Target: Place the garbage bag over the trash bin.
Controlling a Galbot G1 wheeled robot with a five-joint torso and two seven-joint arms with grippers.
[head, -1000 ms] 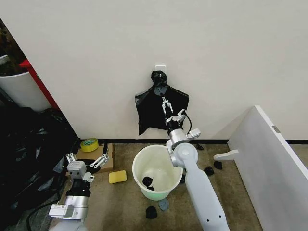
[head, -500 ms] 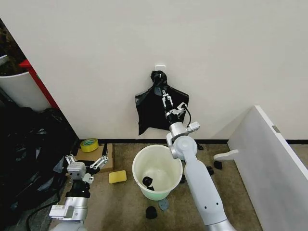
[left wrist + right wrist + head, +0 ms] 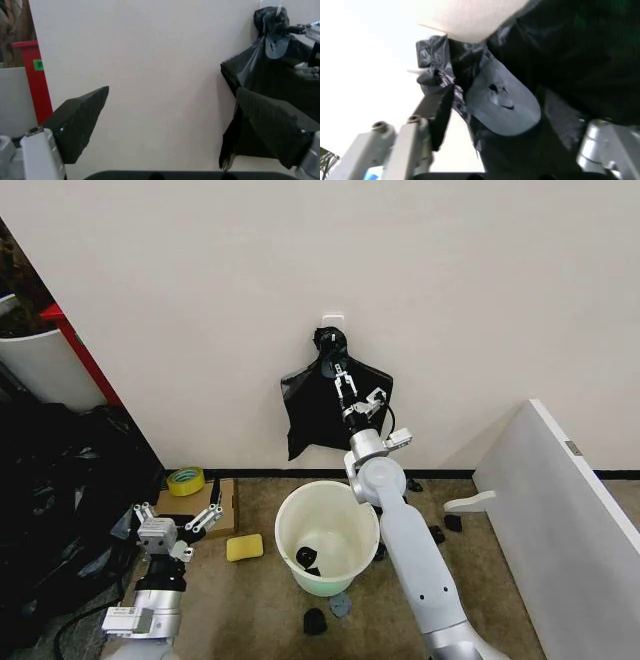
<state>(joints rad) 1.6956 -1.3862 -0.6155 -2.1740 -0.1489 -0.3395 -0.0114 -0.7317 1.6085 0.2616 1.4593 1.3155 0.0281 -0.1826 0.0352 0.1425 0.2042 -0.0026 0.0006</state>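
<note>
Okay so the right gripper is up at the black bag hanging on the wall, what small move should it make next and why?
Probably ease forward a touch and close. The right gripper is open, its fingers straddling the gathered neck of the garbage bag just under the wall hook, with nothing pinched yet. The trash bin stands unlined below, and the left gripper waits open low at the robot's left.

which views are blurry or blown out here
Head view: sharp, evenly lit, the glossy black plastic garbage bag and round white plastic trash bin crisp. Right wrist view: bag soft and out of focus behind the right gripper, wall overexposed. Left wrist view: left gripper pads blurred.
</note>
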